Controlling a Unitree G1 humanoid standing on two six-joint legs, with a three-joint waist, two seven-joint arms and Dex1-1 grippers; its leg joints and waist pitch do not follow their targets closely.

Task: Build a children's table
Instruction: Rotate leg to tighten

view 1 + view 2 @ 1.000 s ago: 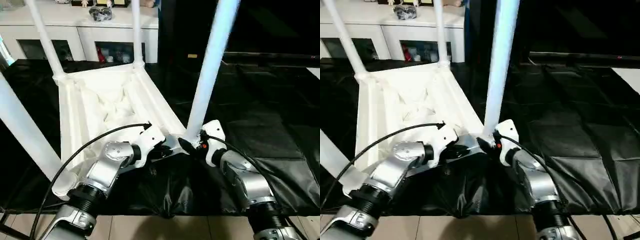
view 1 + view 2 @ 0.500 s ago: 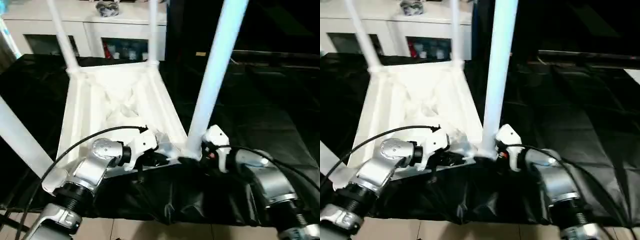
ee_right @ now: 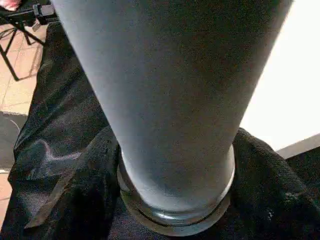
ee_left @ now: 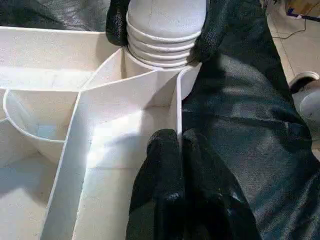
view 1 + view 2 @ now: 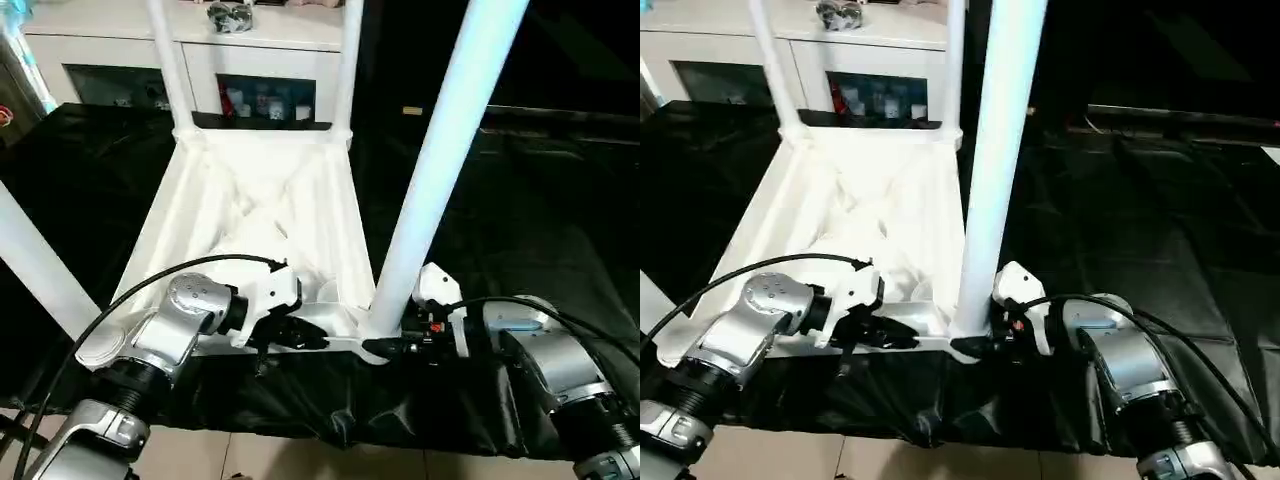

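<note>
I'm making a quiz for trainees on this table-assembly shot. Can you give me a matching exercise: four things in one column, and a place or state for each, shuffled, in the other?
Things:
1. left gripper
2. right gripper
3. table top
4. cabinet

Places or states:
A. upside down on the black sheet, ribs facing up
B. around the base of the nearest table leg
C. standing beyond the table, with glass doors
D. shut on the table top's edge wall

Pairs: 1-D, 2-B, 3-A, 4-C

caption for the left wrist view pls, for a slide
Left gripper shut on the upturned table's rim, right gripper's fingers around the leg.
</note>
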